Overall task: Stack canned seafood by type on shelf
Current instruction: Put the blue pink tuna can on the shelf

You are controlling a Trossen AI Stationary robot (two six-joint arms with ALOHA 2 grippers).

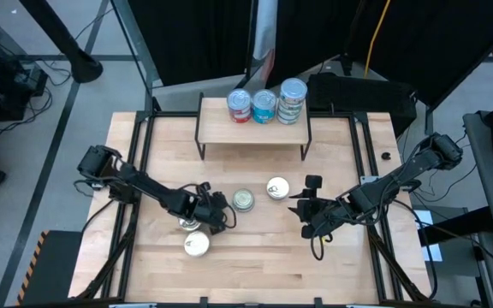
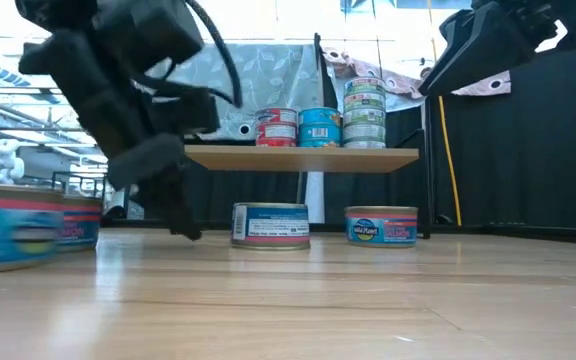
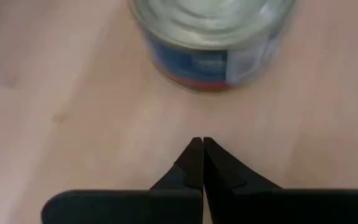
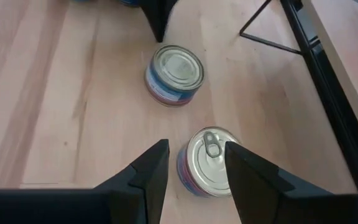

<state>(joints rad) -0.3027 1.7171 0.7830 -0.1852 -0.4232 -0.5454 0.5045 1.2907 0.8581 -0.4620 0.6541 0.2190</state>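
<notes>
Above a pull-tab tin the right gripper hangs spread; left gripper pressed together

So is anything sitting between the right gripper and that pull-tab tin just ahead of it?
No. In the right wrist view the open right gripper looks straight at the pull-tab tin, with another tin just beyond it.
</notes>
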